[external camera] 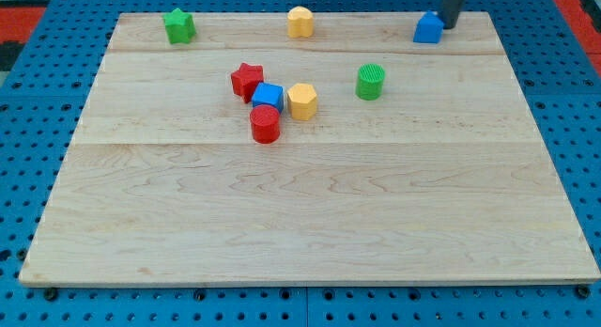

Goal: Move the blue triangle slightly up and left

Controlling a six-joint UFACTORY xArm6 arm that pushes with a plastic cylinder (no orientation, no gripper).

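Note:
The blue triangle (428,28) sits near the top right corner of the wooden board (310,224). My rod comes down from the view's top edge, and my tip (448,26) stands just to the right of the blue triangle, touching or nearly touching its right side.
A green star (178,26) is at the top left and a yellow block (300,22) at the top middle. A cluster in the middle holds a red star (247,80), blue cube (268,97), yellow hexagon (301,101) and red cylinder (266,124). A green cylinder (370,82) stands to their right.

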